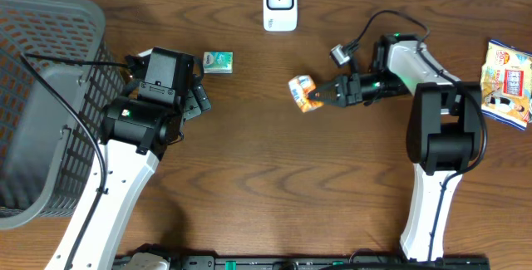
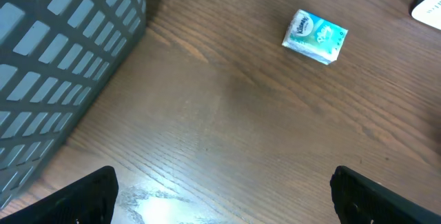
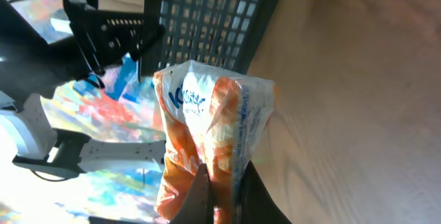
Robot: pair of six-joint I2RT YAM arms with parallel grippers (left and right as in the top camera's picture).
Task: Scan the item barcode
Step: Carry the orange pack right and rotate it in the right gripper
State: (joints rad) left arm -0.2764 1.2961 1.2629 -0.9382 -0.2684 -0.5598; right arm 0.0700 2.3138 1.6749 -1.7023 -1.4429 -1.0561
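Observation:
An orange and white packet (image 1: 304, 92) hangs above the table's middle, pinched in my right gripper (image 1: 324, 97), which is shut on it. In the right wrist view the packet (image 3: 210, 141) fills the centre, with the dark fingers (image 3: 256, 196) closed on its lower end. The white barcode scanner (image 1: 280, 2) stands at the back edge, beyond the packet. My left gripper (image 1: 196, 95) is open over bare wood, its fingertips (image 2: 86, 196) far apart with nothing between them. A small teal tissue pack (image 1: 219, 61) lies just beyond it, and the left wrist view shows that tissue pack (image 2: 315, 36) ahead to the right.
A grey mesh basket (image 1: 46, 104) takes up the left side, and its wall (image 2: 62, 52) shows close in the left wrist view. A colourful snack bag (image 1: 507, 83) lies at the right edge. A cable loops above the right arm (image 1: 440, 112).

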